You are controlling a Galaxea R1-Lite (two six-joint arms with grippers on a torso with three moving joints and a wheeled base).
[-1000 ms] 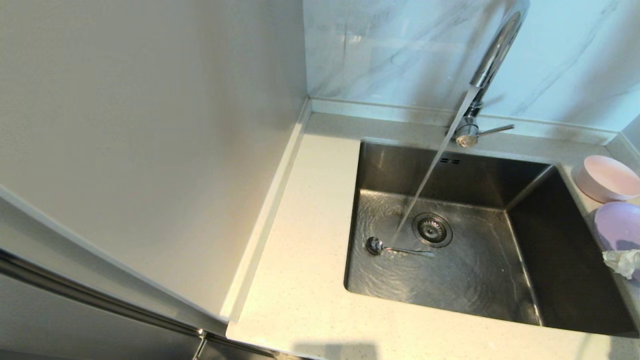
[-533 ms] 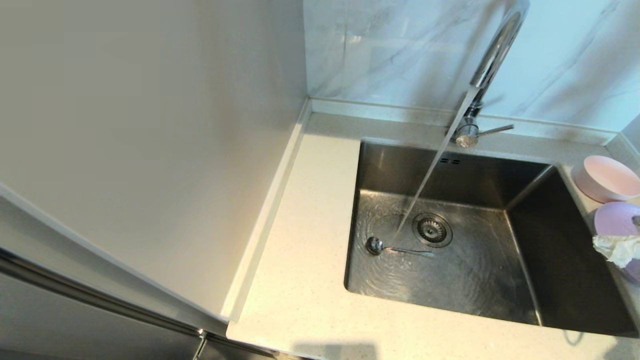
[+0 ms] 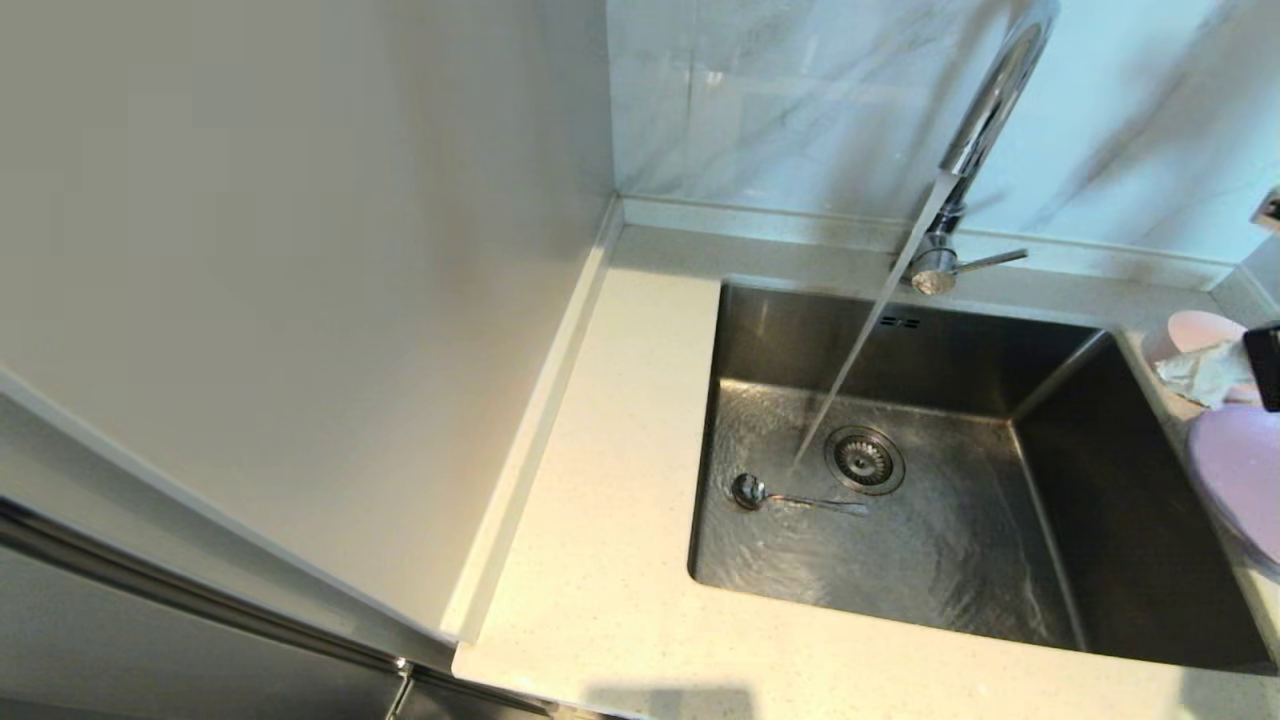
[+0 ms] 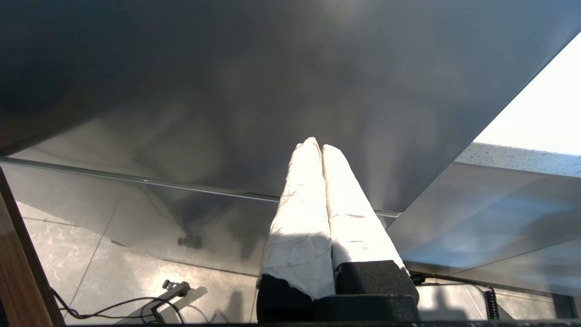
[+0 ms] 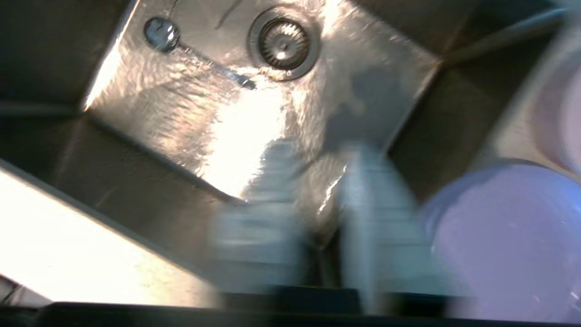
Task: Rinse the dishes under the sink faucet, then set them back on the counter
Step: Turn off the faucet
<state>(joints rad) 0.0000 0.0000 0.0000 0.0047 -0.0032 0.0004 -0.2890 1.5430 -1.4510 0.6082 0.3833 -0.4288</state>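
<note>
Water runs from the chrome faucet (image 3: 990,100) into the steel sink (image 3: 950,570). The metal spoon (image 3: 790,497) lies on the wet basin floor, beside the drain (image 3: 864,459) and seen also in the right wrist view (image 5: 162,34). On the counter (image 3: 620,480) at the right rest the pink bowl (image 3: 1185,335) and the lilac plate (image 3: 1240,480). My right gripper (image 3: 1215,372) hovers over the bowl at the frame edge, nearly shut and holding nothing. In the wrist view the right gripper (image 5: 317,154) is smeared by motion, with the plate (image 5: 508,236) beside it. My left gripper (image 4: 316,144) is parked low, shut and empty.
The faucet's side lever (image 3: 990,260) points right, behind the sink. A tall white panel (image 3: 300,300) walls off the left side of the counter. A marble backsplash (image 3: 800,100) rises behind. The basin's right wall (image 3: 1130,520) drops steeply beside the dishes.
My right gripper moved from the plate's near edge back over the bowl, uncovering the plate, and its fingers nearly closed. The spoon and the water stream stayed as they were.
</note>
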